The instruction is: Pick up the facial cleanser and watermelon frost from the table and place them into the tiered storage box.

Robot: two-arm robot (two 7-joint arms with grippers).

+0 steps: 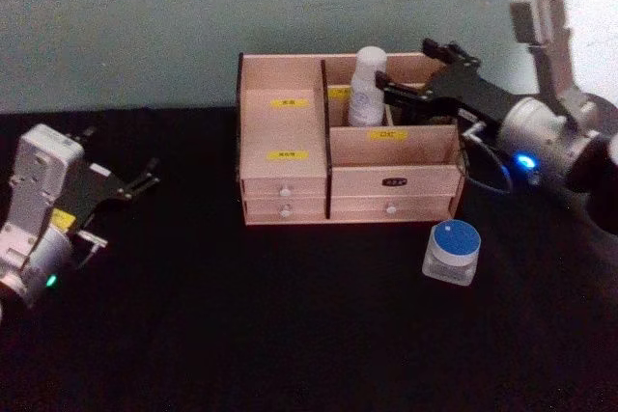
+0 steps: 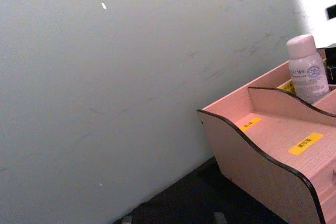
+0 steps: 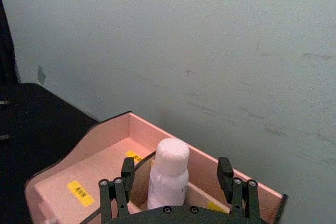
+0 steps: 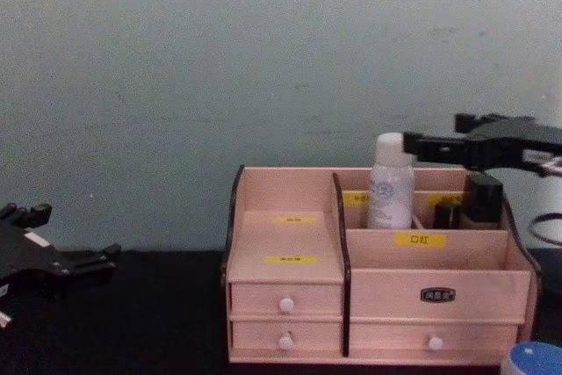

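Observation:
The facial cleanser, a white bottle, stands upright in a back compartment of the tiered storage box. My right gripper is open at the bottle's height, its fingers to the right of the bottle, which is not between them. The watermelon frost, a small clear jar with a blue lid, sits on the black table in front of the box's right end. My left gripper hangs open at the far left, well away from both.
The box stands against a pale grey-green wall. Its left stepped compartments carry yellow labels and hold nothing. A dark item sits in the back right compartment. Black tabletop stretches in front.

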